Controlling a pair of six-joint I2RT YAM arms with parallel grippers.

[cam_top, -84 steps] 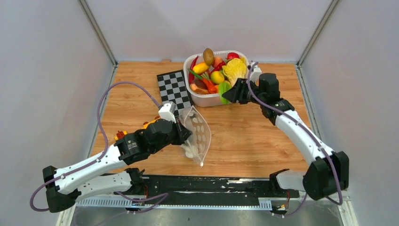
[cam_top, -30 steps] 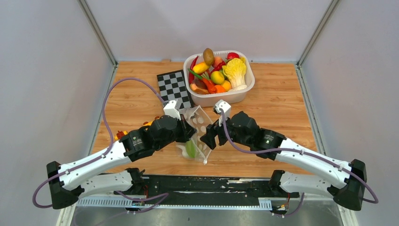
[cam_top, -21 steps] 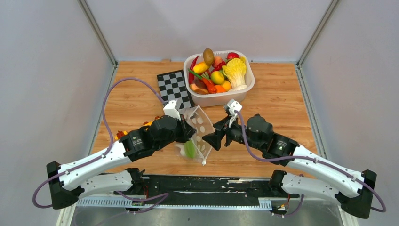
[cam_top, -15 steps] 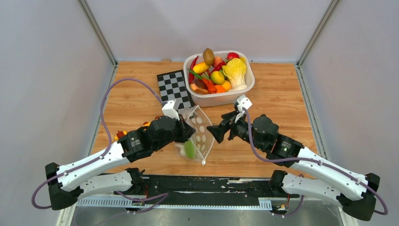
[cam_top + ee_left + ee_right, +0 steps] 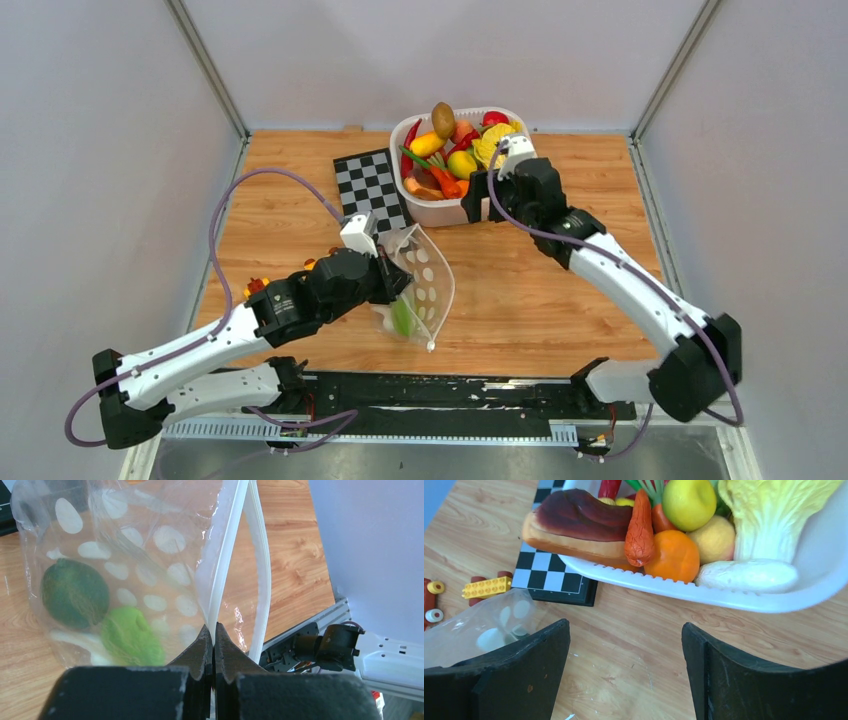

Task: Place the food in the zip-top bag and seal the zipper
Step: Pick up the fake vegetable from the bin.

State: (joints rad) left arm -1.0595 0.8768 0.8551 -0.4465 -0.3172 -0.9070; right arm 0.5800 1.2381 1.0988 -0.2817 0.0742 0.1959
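In the top view, the left gripper (image 5: pixel 393 283) is closed on the upper edge of the zip-top bag (image 5: pixel 432 280), which is held up open just beside the jaws. A light green piece (image 5: pixel 402 318) is seen low in the bag. The right gripper (image 5: pixel 478 190) is placed at the near rim of the white tub (image 5: pixel 440 212).

In the left wrist view, the jaws are pressed together on one strip of the zipper (image 5: pixel 227 555). The other strip is bowed away to their right. A dark green round fruit (image 5: pixel 75 594) is seen left of the jaws, inside the bag.

In the right wrist view, the jaws are wide apart, and only the wooden table (image 5: pixel 634 630) is between them. Ahead of them, a carrot (image 5: pixel 640 527), an orange (image 5: pixel 672 555) and a cabbage (image 5: pixel 769 520) are lying in the tub.
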